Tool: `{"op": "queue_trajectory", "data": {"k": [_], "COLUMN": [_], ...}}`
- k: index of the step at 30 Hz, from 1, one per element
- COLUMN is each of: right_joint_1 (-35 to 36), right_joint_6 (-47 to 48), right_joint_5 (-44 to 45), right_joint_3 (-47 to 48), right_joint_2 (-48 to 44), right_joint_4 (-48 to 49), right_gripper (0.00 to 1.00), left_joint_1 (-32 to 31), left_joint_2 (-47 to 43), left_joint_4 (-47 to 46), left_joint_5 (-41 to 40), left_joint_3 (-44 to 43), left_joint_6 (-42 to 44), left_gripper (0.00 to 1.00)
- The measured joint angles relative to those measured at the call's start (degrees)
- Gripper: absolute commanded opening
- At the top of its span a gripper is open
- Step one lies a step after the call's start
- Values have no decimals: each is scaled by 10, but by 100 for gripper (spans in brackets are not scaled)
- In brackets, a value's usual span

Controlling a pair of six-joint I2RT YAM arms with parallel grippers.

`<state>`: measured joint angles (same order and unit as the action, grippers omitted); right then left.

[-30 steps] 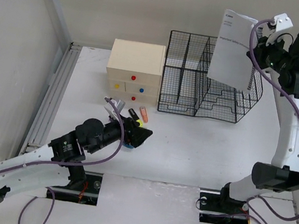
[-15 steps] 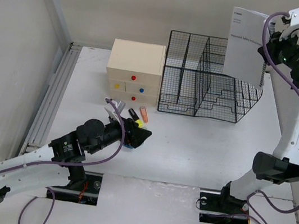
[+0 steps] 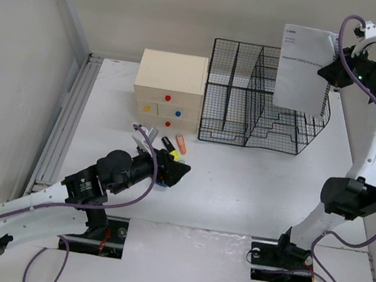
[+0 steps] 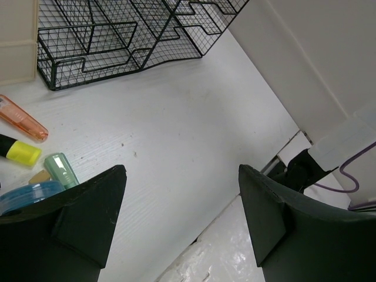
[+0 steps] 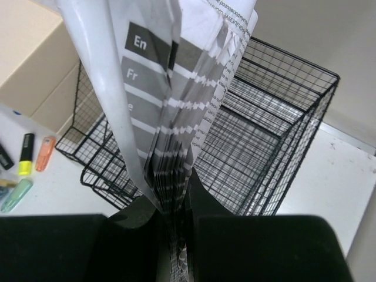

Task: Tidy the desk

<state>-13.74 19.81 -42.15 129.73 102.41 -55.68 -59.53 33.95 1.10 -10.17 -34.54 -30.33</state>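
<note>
The white desk (image 3: 238, 185) carries everything. My right gripper (image 3: 330, 67) is shut on the edge of a white printed booklet (image 3: 303, 68) and holds it upright in the air above the right end of the black wire rack (image 3: 263, 117). In the right wrist view the booklet (image 5: 170, 88) fans out of the closed gripper (image 5: 176, 235) over the rack (image 5: 264, 135). My left gripper (image 3: 179, 172) is open and empty, well above the desk beside a cluster of pens. In the left wrist view the gripper (image 4: 182, 217) has only bare desk (image 4: 176, 129) between its jaws.
A cream drawer box (image 3: 170, 88) stands left of the rack. An orange highlighter (image 4: 20, 122), a yellow-capped marker (image 4: 20, 153), a green highlighter (image 4: 61, 169) and a blue round object (image 4: 29, 194) lie by the left gripper. A ribbed rail (image 3: 66, 122) runs along the left edge.
My right arm has swung the booklet up and to the right, then slightly back left; it now hangs straighter over the rack. The left arm has not moved.
</note>
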Motion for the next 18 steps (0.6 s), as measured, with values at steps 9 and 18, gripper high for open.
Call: {"op": "queue_trajectory", "data": {"k": [9, 18], "right_joint_1": [-21, -28], "right_joint_6": [9, 10], "right_joint_5": [-89, -113], "right_joint_3": [37, 54], "right_joint_2": [43, 49], "right_joint_4": [-13, -30], "right_gripper": [0, 0], "left_joint_1": [0, 0], "left_joint_2": [0, 5], "left_joint_4": [0, 0], "left_joint_5": [0, -3], "left_joint_3": [0, 0], "left_joint_6": [1, 1], "left_gripper": [74, 74]}}
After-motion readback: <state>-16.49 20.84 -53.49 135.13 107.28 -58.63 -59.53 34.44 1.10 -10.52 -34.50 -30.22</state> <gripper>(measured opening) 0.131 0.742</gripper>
